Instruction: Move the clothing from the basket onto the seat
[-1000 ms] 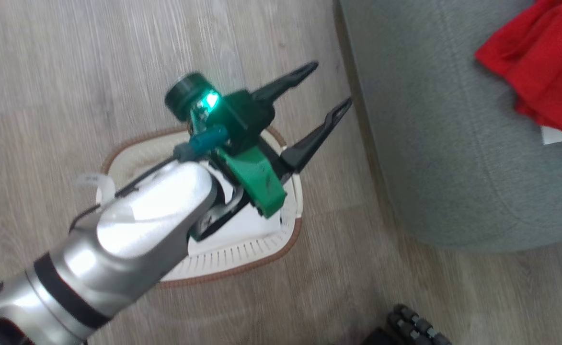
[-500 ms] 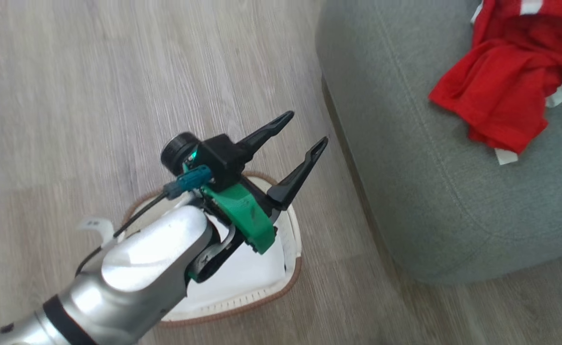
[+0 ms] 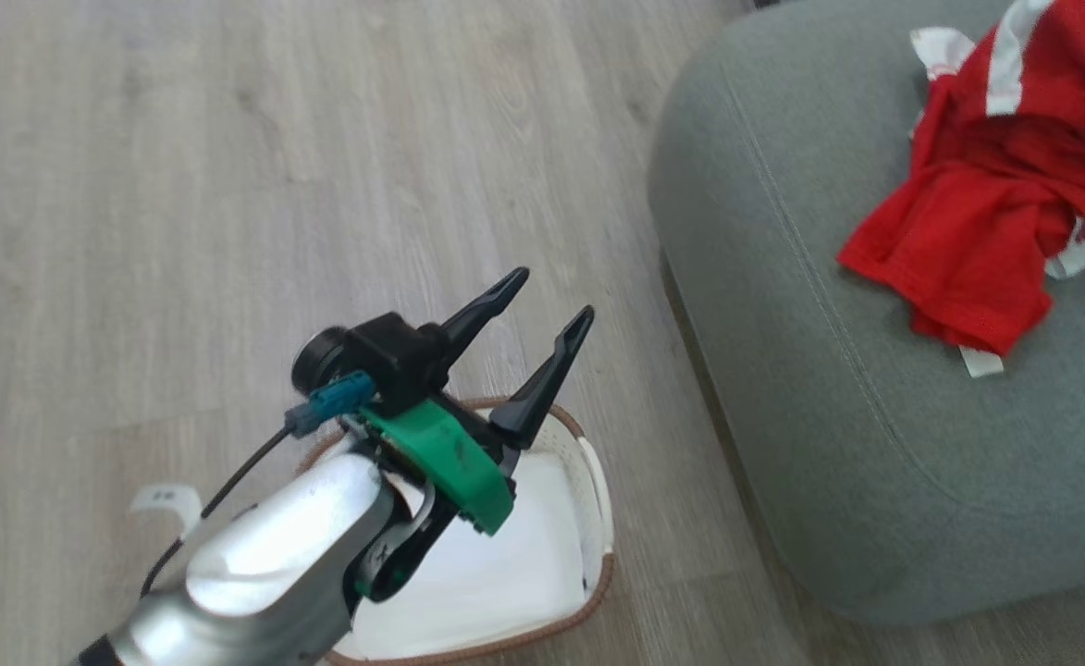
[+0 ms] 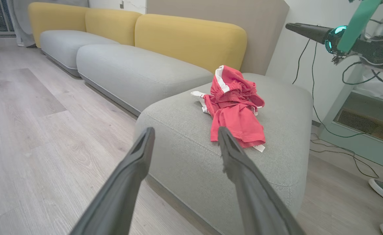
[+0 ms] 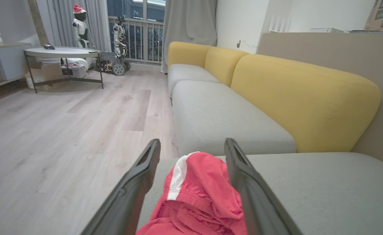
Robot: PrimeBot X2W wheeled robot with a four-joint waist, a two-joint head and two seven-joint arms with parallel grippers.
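Clothing (image 3: 977, 240) of bright red soft fabric with white stripes lies heaped on the large grey-green upholstered seat (image 3: 838, 444). The small cream perforated plastic basket (image 3: 609, 578) with a brown woven-look rim stands on the pale wood-look floor (image 3: 181, 185), left of the seat. What shows of its inside is bare white, though the silver forearm (image 3: 274, 555) hides the rest. The left gripper (image 3: 551, 296) hovers over the basket's far rim, fingers spread wide, holding nothing. The right gripper (image 5: 192, 143) is likewise spread above the clothing, with nothing pinched between its fingers.

The work looks all but done. The right gripper would do best to leave the clothing on the seat and rise straight up, open and empty, so that no fold drags toward the seat's edge. The left arm should swing aside so the hidden part of the basket can be checked.

A small white tag (image 3: 979, 361) at the hem bears no legible writing, and no brand can be read.
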